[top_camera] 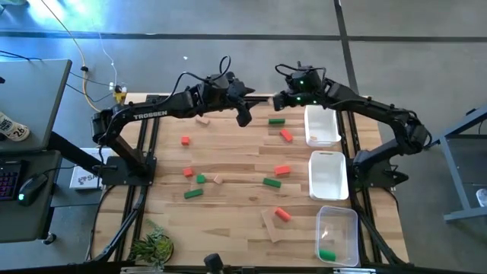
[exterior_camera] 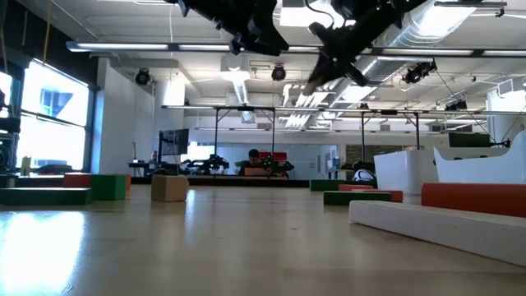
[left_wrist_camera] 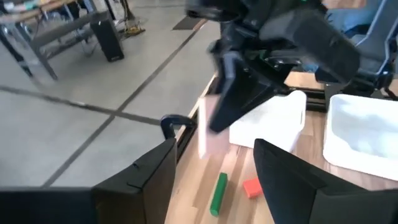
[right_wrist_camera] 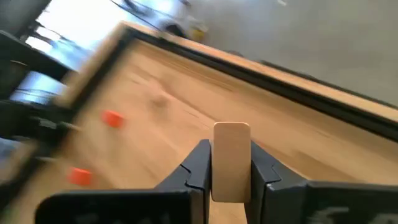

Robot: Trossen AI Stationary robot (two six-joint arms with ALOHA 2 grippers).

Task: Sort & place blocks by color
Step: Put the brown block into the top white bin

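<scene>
Both arms meet high above the far edge of the bench (top_camera: 228, 190), and what matters is the tan block (right_wrist_camera: 231, 160) passing between them. The right gripper (right_wrist_camera: 231, 171) has its jaws closed on the block's lower half; the block stands up out of them, its long axis running along the fingers, its rounded free end sticking out past the tips. Seen from the left wrist, the same block (left_wrist_camera: 212, 127) hangs just ahead of the left gripper (left_wrist_camera: 214, 171), whose jaws stand well apart with nothing between them. So the block now lies with the right arm, off the bench, just in front of the left jaws' gap but not in it.

The white trays (top_camera: 323, 125) sit along the right arm's side, the nearest just beside and below that arm. By my reckoning the right arm is far better placed to carry the tan block over, and the left only needs to back clear.

Red and green blocks, such as the green block (top_camera: 276, 120), lie scattered on the bench below, apart from both grippers.
</scene>
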